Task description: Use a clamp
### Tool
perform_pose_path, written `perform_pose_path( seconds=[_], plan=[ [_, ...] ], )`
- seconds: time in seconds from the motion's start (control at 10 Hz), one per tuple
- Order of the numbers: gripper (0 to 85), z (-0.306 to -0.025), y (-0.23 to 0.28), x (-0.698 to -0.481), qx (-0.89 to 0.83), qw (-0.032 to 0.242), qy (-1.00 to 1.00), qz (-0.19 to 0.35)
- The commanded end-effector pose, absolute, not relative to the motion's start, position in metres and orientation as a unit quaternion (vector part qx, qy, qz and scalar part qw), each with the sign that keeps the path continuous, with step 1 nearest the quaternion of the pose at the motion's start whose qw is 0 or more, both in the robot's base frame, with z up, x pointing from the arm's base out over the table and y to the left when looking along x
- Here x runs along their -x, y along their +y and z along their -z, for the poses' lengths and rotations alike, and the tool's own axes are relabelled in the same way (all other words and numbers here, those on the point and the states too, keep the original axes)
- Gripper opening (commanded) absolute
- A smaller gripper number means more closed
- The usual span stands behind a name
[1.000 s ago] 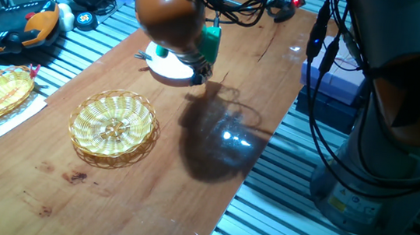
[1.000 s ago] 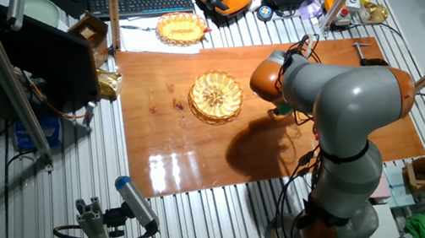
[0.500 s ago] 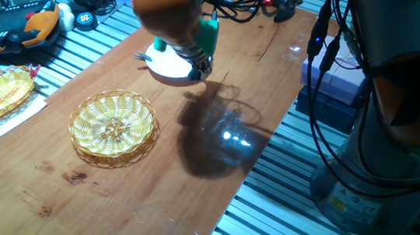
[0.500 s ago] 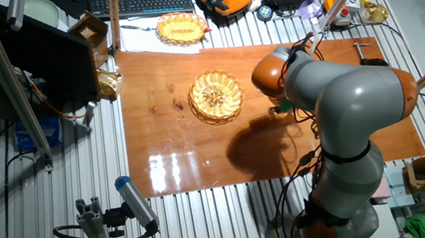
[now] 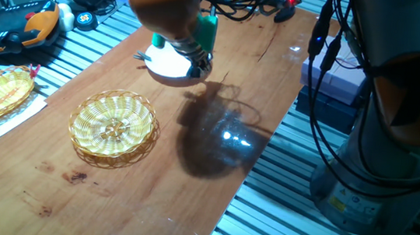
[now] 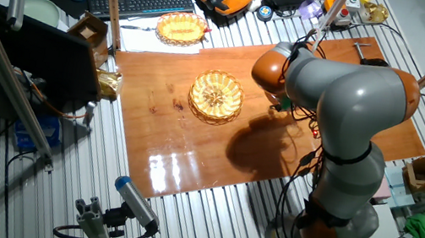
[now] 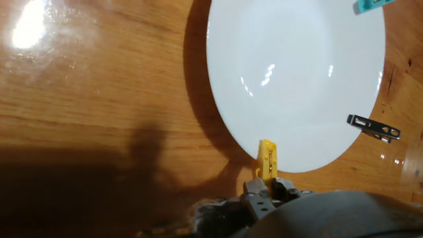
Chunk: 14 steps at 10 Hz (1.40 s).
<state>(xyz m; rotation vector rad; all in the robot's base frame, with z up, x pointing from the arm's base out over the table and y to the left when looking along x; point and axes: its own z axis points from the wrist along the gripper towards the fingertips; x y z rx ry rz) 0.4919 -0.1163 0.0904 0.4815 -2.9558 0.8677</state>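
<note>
A small yellow clamp [image 7: 267,159] sat pinched in the closed jaws of the gripper [image 7: 266,187], its tip at the near rim of a white plate [image 7: 291,73] on the wooden surface [image 7: 99,106]. It looked light, stiff and springy, best squeezed at its tail.

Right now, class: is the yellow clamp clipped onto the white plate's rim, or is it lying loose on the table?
Apparently clipped on. In the hand view the clamp overlaps the plate's near rim, its tail between the gripper fingers. Whether its jaws actually pinch the rim cannot be told.
</note>
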Motion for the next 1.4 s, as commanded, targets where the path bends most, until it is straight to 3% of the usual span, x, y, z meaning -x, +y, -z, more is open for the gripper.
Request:
perform_pose_path(
  seconds=[0.0,0.5,0.9,1.3],
  plan=[
    [13.0,-0.0905,-0.1163,-0.4919,-0.154,0.012,-0.948,-0.278],
    [13.7,-0.0914,-0.1155,-0.4919,-0.154,0.015,-0.95,-0.27],
    [36.0,-0.0922,-0.1134,-0.4927,-0.148,0.012,-0.955,-0.255],
    [37.3,-0.0924,-0.1093,-0.4943,-0.146,0.014,-0.956,-0.254]
  ],
)
